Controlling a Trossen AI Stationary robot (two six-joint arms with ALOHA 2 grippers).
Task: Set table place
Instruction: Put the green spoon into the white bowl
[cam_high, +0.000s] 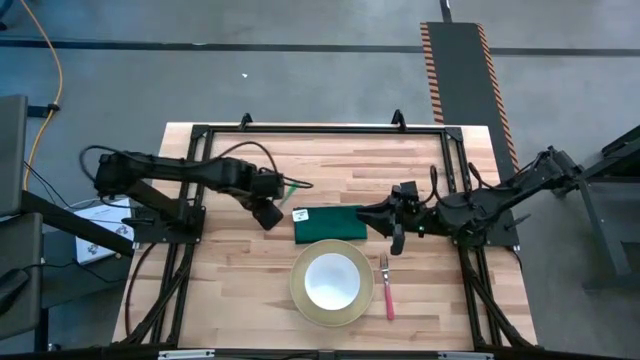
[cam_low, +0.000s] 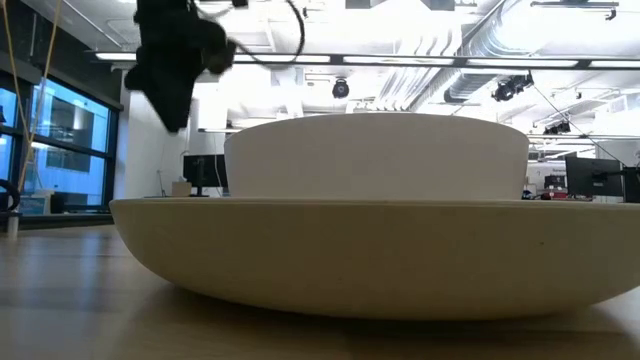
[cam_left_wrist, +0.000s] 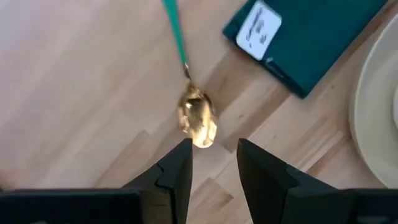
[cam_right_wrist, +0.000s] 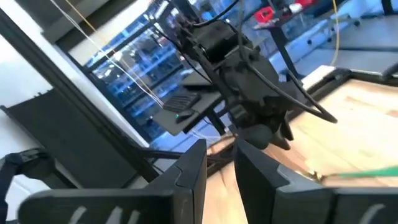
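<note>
One place setting, part laid, on the wooden surface (cam_high: 240, 290): white bowl (cam_high: 331, 280) inside the yellow plate (cam_high: 300, 296) near the front edge; pink-handled fork (cam_high: 387, 288) just right of the plate; green napkin (cam_high: 328, 224) behind it. Spoon (cam_left_wrist: 198, 118) lying just left of the napkin. My left gripper (cam_left_wrist: 213, 167) hovers over the spoon's gold end, fingers slightly apart, empty. My right gripper (cam_high: 396, 240) sits beside the napkin's right end, fingers slightly parted, empty.
</note>
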